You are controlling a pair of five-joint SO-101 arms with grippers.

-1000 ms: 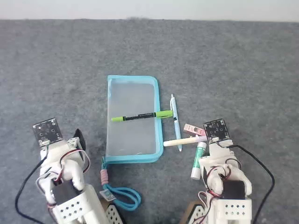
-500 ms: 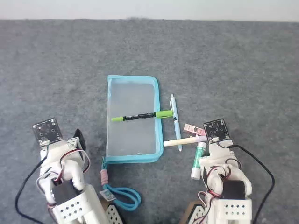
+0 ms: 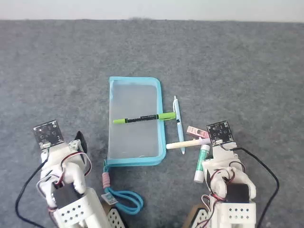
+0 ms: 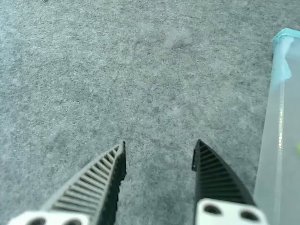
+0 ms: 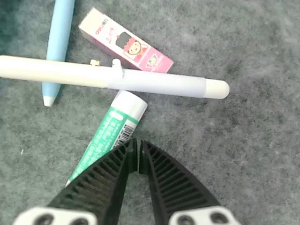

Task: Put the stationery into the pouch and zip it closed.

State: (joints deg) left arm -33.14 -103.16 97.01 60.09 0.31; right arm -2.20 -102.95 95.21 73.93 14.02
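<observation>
Right gripper (image 5: 138, 152): jaws pinched together, tips all but touching, nothing btwn them. It hangs low over the grey mat (image 5: 253, 154). The glue stick (image 5: 110, 136) lies just beside the tips, its green body running partly under one finger and its white end pointing away from the gripper. Straight ahead of the tips, just past that white end, the white pen (image 5: 112, 79) lies crosswise. Can't tell if stick and pen touch. Beyond the pen, farther from the gripper, the pink eraser box (image 5: 124, 47) sits at an angle w/ one long edge close to the pen. The blue pen (image 5: 58, 42) is ahead too, off to the glue-stick side, and the white pen lies over its tip end.

Left gripper (image 4: 159, 159): jaws moderately apart, empty, over bare mat. The pouch (image 4: 281, 140) is on its inner side, toward the other arm, apart from the fingers. It has a teal rim and see-through wall.

From above, the pouch lies flat, ahead of both grippers and btwn them. All the loose items sit on the right gripper's side of it. A green marker (image 3: 142, 117) rests across the pouch. Its cap end pokes over the rim on the right gripper's side and meets the blue pen. Zip open or not: can't tell. The teal strap (image 3: 126, 199) trails from the pouch's near corner back btwn the two arm bases, well behind both grippers.
</observation>
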